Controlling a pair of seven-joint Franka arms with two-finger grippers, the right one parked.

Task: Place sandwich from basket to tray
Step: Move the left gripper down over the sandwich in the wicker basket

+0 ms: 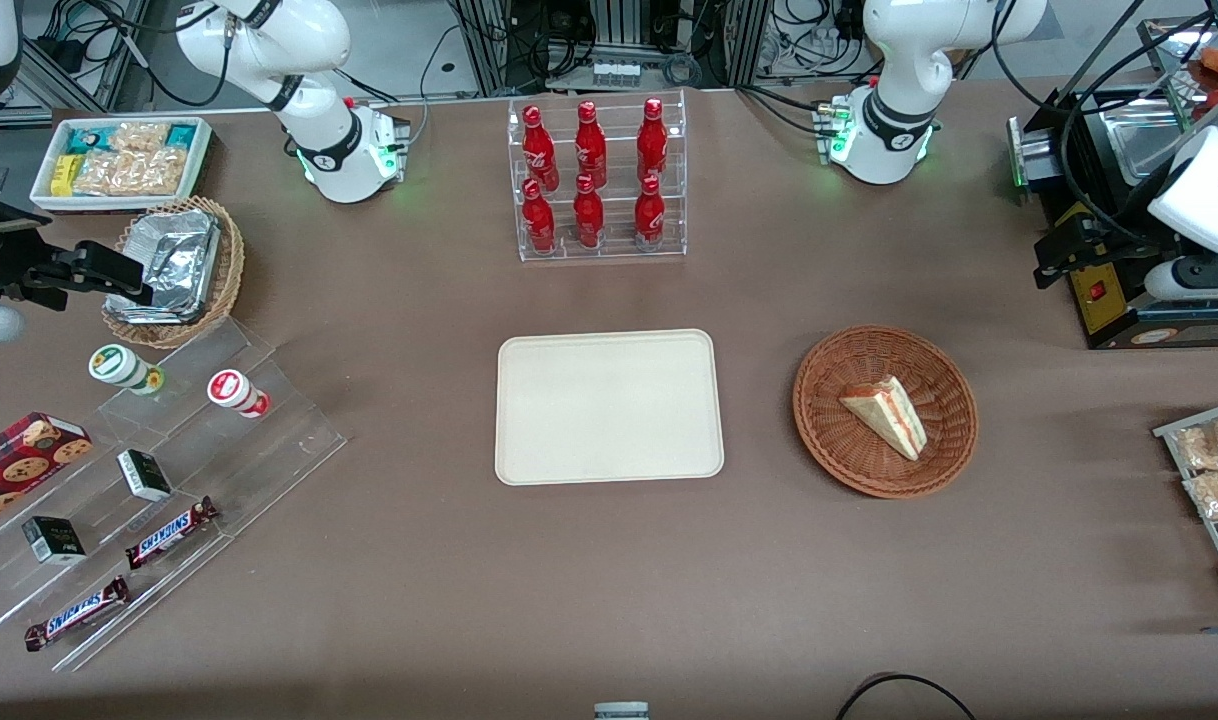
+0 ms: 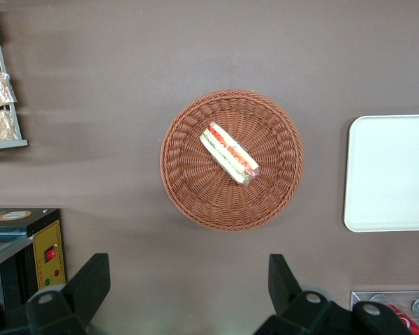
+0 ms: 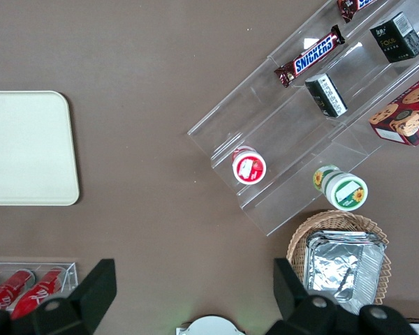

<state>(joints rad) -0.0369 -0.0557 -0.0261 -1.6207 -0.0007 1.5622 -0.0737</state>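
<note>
Left arm's pincer (image 2: 188,293): two black fingers (image 2: 91,283) stand wide apart, nothing between them. It hangs high above the brown desk (image 1: 609,580), well clear of everything; in the front view the arm is at the working arm's end, over the black appliance there, and the pincer itself is not clearly made out.

Small triangular wedge of white bread with red and green filling, the sandwich (image 1: 887,415), lies on its side in the round reddish-brown woven wicker basket (image 1: 829,440), roughly at its middle. Not yet touched. Flat cream-beige rectangular tray (image 1: 609,407) sits beside the basket, apart from it, toward the parked arm's end; nothing on it.

Key relation: in the left wrist view the sandwich (image 2: 228,153) lies ahead of the open fingers, not under them, basket (image 2: 188,188) rim nearest the pincer. The wedge's long axis runs diagonally to the line joining the two fingertips, neither along it nor square to it.

Judgement: task at its start, approach step. Next move likely calls for travel out over the basket centre, a wrist turn so the fingers close across the wedge's short width, then descent inside the rim. Risk: soft bread, layers may squash or slide if gripped along the slope.
</note>
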